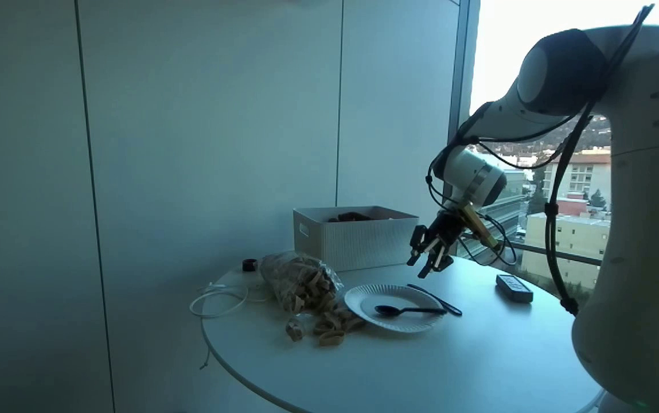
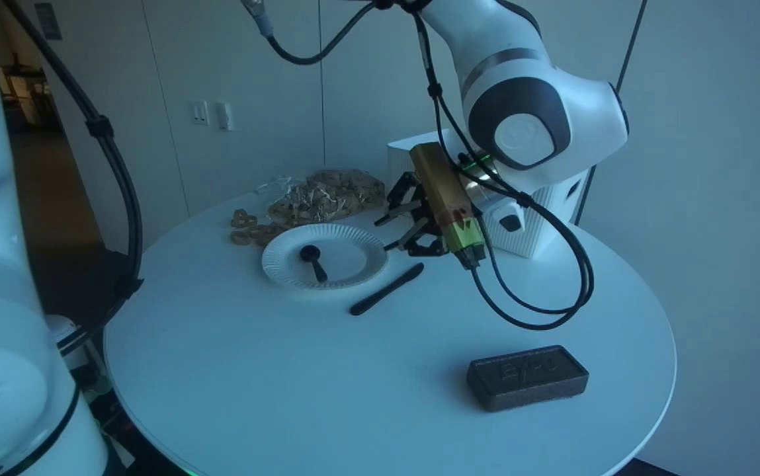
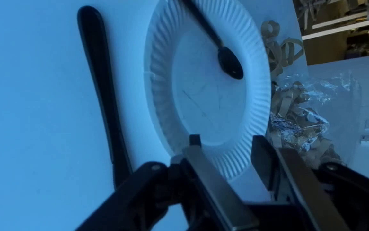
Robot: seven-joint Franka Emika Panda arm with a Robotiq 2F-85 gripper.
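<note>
In an exterior view, noted end effector (image 1: 418,268) above the counter (image 1: 398,367), at one o'clock from the plate (image 1: 386,295). In an exterior view, found knife (image 2: 387,288) at the plate's four o'clock, with spoon (image 2: 313,260) on the plate. In the wrist view, observed jaws apart, with plate rim visible beyond the gap.

This looks like an office or a lab room on an upper storey; which of the two cannot be told. The smooth, seamed wall panels (image 1: 209,143), the wall switches (image 2: 199,112) and the plain round counter (image 1: 449,367) speak of an office, the robot arm (image 2: 522,135) of a lab. A tall window (image 1: 507,57) looks down on buildings (image 1: 564,244) below a hillside (image 1: 600,134).
</note>
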